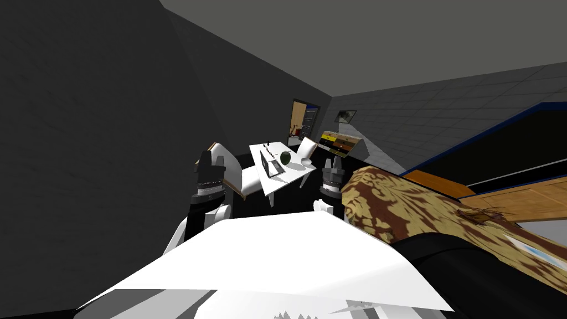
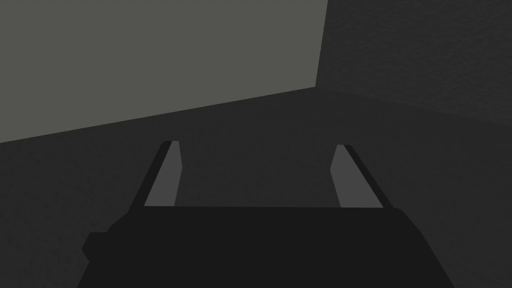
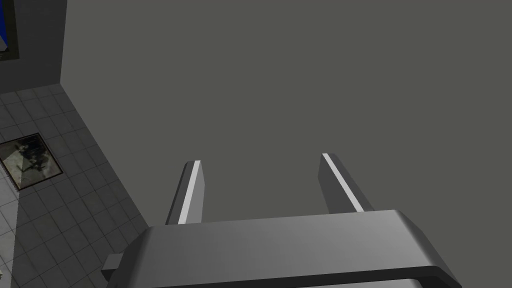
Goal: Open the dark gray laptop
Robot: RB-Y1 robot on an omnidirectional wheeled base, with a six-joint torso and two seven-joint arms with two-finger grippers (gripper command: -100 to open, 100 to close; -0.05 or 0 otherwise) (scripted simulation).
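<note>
The task has, by my judgement, hardly begun: both arms are raised in front of the chest, well apart from the laptop, and nothing is held.

The left claw (image 2: 257, 145) points up at a dark wall, its two fingers spread wide with nothing between them. Past it stands the first of two white chairs (image 1: 235, 169), drawn up to the left edge of the one white surface (image 1: 277, 185).

The single dark gray laptop (image 1: 272, 166) lies on that surface, toward its near end and close to the left edge. It is small here, but the lid can be seen to be partly lifted. Just beside it, toward the middle, sits one round dark green thing (image 1: 285, 157), and near the right edge one white bowl (image 1: 306, 161). A few small dark items (image 1: 267, 147) stand at the far left corner; I cannot count them.

The second white chair (image 1: 307, 147) stands at the far right edge. The right claw (image 3: 261, 159) is likewise spread and empty.

What is left, as I judge it, is nearly everything: drive up to the surface, reach the lid's front edge, and lift it.
</note>
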